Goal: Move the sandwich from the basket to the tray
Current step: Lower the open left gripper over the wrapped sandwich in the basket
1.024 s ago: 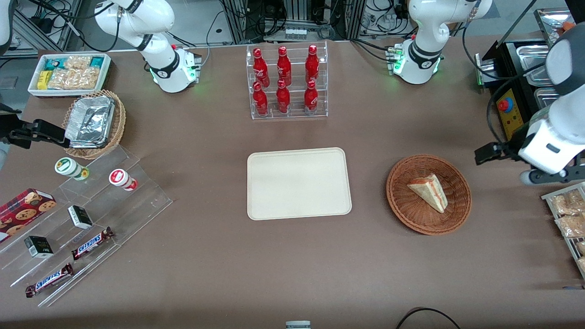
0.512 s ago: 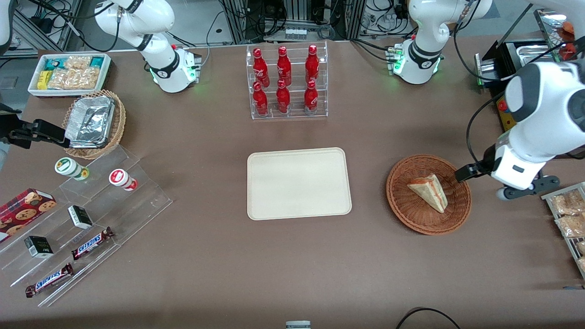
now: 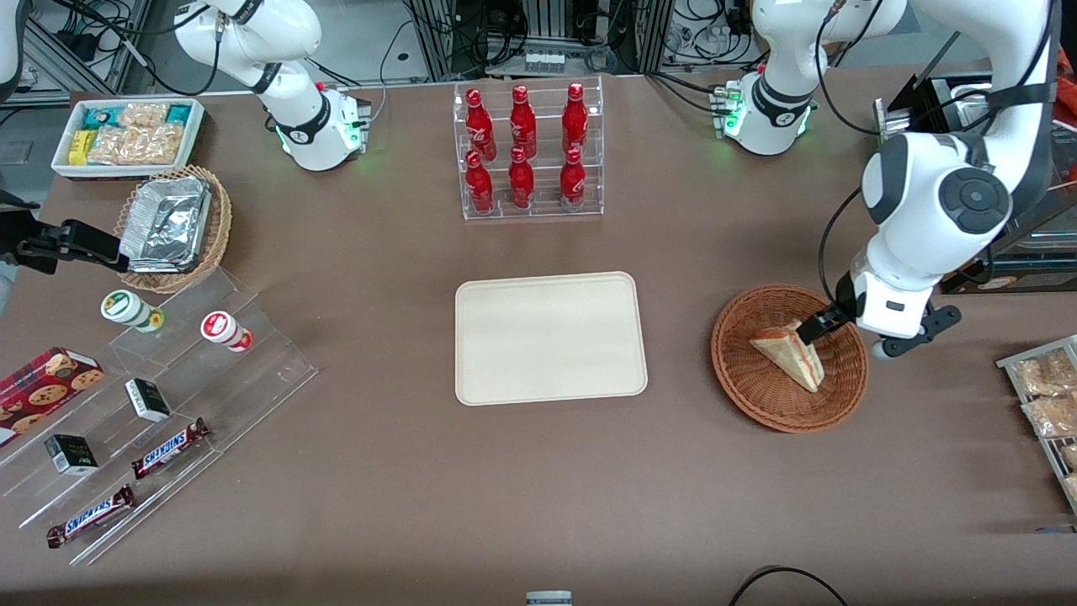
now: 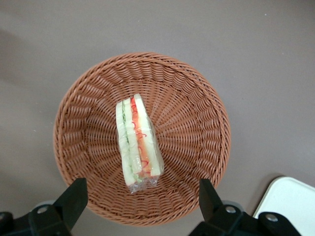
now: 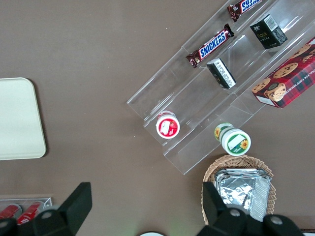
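The sandwich (image 3: 787,353), a pale wrapped wedge with a red and green filling stripe (image 4: 138,142), lies in the round reddish-brown wicker basket (image 3: 740,396) toward the working arm's end of the table. My gripper (image 3: 814,328) hangs high above the basket's middle, over the sandwich. In the left wrist view the gripper (image 4: 141,196) is open, its two black fingertips (image 4: 74,196) spread wide over the basket (image 4: 197,98) with nothing between them. The cream tray (image 3: 551,337) lies flat at the table's middle, beside the basket, and its corner (image 4: 290,201) also shows in the wrist view.
A clear rack of red bottles (image 3: 526,151) stands farther from the front camera than the tray. Toward the parked arm's end are a stepped acrylic shelf with snacks (image 3: 151,396), a tan basket of foil containers (image 3: 172,227) and a white snack box (image 3: 126,135). Snack packets (image 3: 1047,396) lie beside the basket.
The working arm has swung in from the table's end toward the middle, bringing the open gripper from outside the basket to above its middle, over the sandwich.
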Available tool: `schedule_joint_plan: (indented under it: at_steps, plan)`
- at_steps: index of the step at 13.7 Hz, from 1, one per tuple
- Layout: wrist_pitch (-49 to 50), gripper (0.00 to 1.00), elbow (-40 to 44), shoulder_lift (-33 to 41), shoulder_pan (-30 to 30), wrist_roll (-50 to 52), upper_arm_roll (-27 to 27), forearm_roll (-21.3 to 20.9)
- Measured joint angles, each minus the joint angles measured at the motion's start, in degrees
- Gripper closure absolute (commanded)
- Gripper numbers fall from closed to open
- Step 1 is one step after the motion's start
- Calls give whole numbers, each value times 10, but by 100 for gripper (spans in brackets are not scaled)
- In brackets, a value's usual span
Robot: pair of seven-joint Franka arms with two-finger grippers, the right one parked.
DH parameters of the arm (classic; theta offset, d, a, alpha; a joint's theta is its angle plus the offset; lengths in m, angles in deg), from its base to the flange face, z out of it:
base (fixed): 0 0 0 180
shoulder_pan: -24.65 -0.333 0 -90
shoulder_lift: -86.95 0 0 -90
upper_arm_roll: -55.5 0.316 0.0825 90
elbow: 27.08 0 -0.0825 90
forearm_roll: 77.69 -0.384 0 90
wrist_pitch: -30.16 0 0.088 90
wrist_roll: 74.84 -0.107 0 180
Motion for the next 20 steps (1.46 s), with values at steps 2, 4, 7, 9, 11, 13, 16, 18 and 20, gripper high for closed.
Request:
schedule_joint_plan:
  at_steps: [2,4,7,9,11,13,16,18,20]
  plan:
    - [-36,0,-26,0,0,26,0,0]
    - [-62,0,-43,0,0,49,0,0]
    - [-99,0,-68,-3,1,90,0,0]
    - [-116,0,-81,-10,4,97,0,0]
    - [-149,0,-100,-20,7,102,0,0]
    - [-168,0,-112,-30,7,106,0,0]
    - [-186,0,-114,-42,7,110,1,0]
    - [-197,0,-114,-51,7,110,1,0]
    - [-206,0,-115,-60,7,111,1,0]
